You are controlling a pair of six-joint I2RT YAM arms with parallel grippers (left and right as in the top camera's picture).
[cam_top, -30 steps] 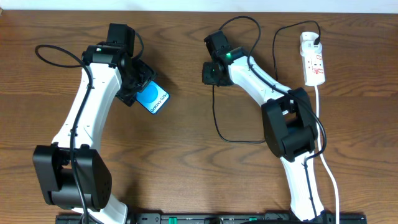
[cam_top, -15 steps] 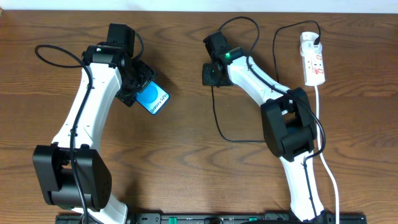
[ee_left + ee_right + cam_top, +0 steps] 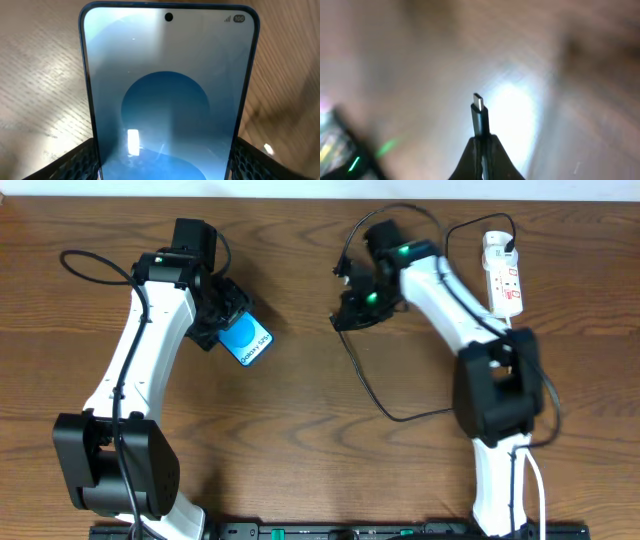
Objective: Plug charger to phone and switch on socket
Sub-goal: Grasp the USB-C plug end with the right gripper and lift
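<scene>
My left gripper [image 3: 218, 320] is shut on the phone [image 3: 245, 339], a slim blue-screened phone held tilted above the table; its screen fills the left wrist view [image 3: 169, 95], gripped by both side edges. My right gripper [image 3: 352, 308] is shut on the charger's connector tip [image 3: 479, 116], which sticks out from the closed fingers [image 3: 482, 145] in the blurred right wrist view. The charger's black cable [image 3: 375, 395] loops across the table to its plug [image 3: 507, 250] in the socket [image 3: 503, 275], a white power strip at the far right. Phone and connector are about a hand's width apart.
The power strip's thick white cord [image 3: 525, 442] runs down the right side past the right arm's base. The left arm's own black cable [image 3: 95, 265] loops at the far left. A dark rail [image 3: 330, 531] lines the front edge.
My right arm has swung right and lifted the connector off the table, dragging the cable loop with it. The left gripper and phone have barely moved.
</scene>
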